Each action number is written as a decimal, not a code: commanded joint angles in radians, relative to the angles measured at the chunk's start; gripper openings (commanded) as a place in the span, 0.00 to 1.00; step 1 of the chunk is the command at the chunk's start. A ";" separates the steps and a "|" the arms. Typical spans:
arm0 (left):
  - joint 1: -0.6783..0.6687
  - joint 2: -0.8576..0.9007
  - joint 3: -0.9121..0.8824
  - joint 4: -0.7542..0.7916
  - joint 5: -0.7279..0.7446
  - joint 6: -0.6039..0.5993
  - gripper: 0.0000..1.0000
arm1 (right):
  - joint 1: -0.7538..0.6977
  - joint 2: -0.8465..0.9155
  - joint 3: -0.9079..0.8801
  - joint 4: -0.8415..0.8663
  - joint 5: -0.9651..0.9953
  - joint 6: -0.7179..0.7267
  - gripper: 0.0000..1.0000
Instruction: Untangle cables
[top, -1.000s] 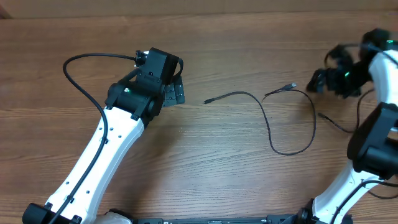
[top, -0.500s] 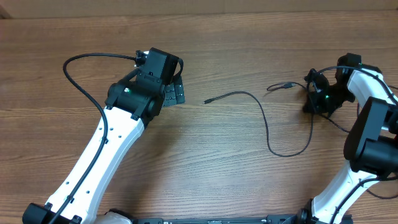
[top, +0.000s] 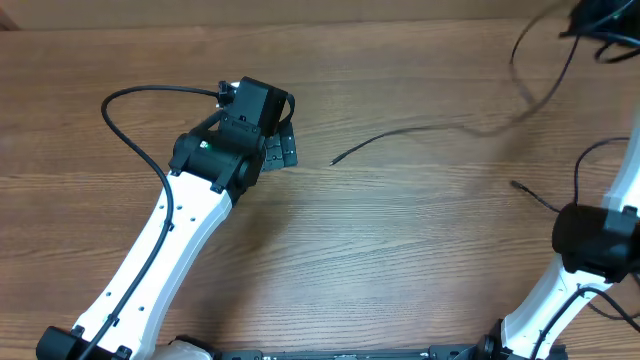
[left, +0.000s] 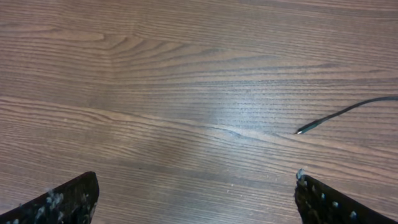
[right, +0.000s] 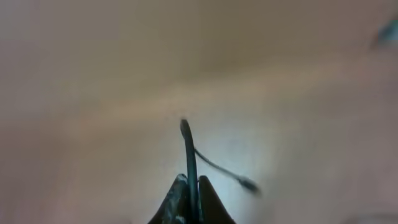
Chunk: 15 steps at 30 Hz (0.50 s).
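A thin black cable (top: 400, 134) stretches across the table. Its plug end (top: 334, 161) lies near the middle, and the rest rises, blurred, toward the far right corner. There my right gripper (top: 596, 16) holds it high above the wood. In the right wrist view the right gripper (right: 191, 186) is shut on that cable (right: 188, 149), and a loose strand with a small plug (right: 247, 184) hangs beside it. My left gripper (top: 282, 148) stays high over the table, left of the plug end. The left gripper (left: 196, 193) is open and empty, with the cable's plug (left: 303, 130) ahead to its right.
Another thin black cord end (top: 520, 186) lies on the wood at the right, running toward the right arm's base (top: 590, 240). The left arm's own thick cable (top: 120, 100) loops at the far left. The table is brown wood grain.
My right gripper has shut on the cable and swung up and away to the far right corner. The cable's loop has pulled out into a long line. The left arm has not moved.
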 joint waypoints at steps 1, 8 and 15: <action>0.000 -0.011 0.009 -0.002 -0.003 -0.011 1.00 | 0.000 -0.021 0.184 0.146 -0.005 0.147 0.04; 0.000 -0.011 0.009 -0.002 -0.003 -0.011 1.00 | -0.001 -0.019 0.209 0.525 0.357 0.234 0.04; 0.000 -0.011 0.009 -0.002 -0.003 -0.011 1.00 | -0.067 -0.012 0.149 0.579 0.590 0.249 0.04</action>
